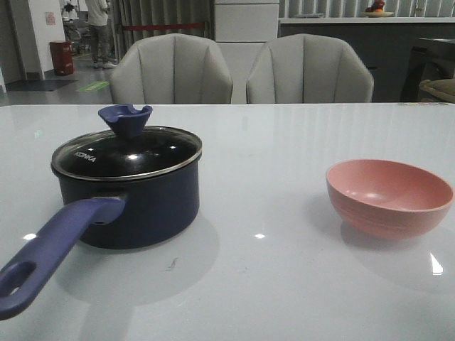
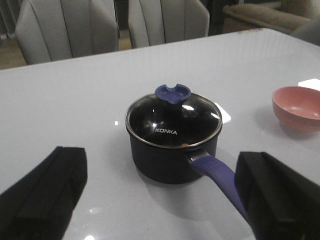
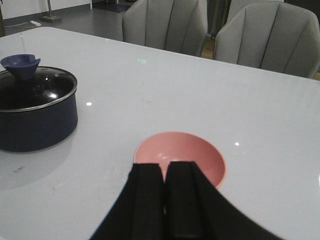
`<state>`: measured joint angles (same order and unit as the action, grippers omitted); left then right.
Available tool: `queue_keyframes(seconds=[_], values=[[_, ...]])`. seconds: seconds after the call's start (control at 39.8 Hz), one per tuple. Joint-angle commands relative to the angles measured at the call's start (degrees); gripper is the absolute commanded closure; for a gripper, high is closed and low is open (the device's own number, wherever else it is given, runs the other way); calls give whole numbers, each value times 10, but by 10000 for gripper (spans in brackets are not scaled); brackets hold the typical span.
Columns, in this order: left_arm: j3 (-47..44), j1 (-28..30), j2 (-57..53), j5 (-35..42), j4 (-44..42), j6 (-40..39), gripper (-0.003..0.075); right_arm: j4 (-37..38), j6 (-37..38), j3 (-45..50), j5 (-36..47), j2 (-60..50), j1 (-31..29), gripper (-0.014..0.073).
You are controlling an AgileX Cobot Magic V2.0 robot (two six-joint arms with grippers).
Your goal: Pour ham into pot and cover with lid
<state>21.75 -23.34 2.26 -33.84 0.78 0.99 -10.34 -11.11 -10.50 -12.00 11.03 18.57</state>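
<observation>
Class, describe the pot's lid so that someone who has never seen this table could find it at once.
Start at the white table in front of two grey chairs. On the robot's left stands a dark blue pot with a long handle; the lid sits on it. It is round glass with a steel rim, a blue notched knob and white KONKA lettering, unlike the open pink bowl.
</observation>
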Motion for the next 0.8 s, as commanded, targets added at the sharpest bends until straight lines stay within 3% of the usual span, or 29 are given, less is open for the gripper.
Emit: queue_keyframes(seconds=[0.0, 0.1, 0.23, 0.28, 0.35, 0.78], values=[[-16, 1, -38, 87, -8, -1, 101, -3, -4, -16, 45, 4, 1, 449], [-23, 1, -24, 95, -8, -1, 201, -3, -4, -16, 45, 3, 1, 449], [-23, 1, -21, 100, -8, -1, 538, -3, -4, -16, 45, 3, 1, 449], [-23, 1, -21, 103, -8, -1, 626, -3, -4, -16, 45, 3, 1, 449], [-23, 1, -21, 106, -8, -1, 573, -3, -4, -16, 45, 3, 1, 449], [-23, 1, -21, 104, -8, -1, 590, -3, -4, -16, 45, 3, 1, 449]])
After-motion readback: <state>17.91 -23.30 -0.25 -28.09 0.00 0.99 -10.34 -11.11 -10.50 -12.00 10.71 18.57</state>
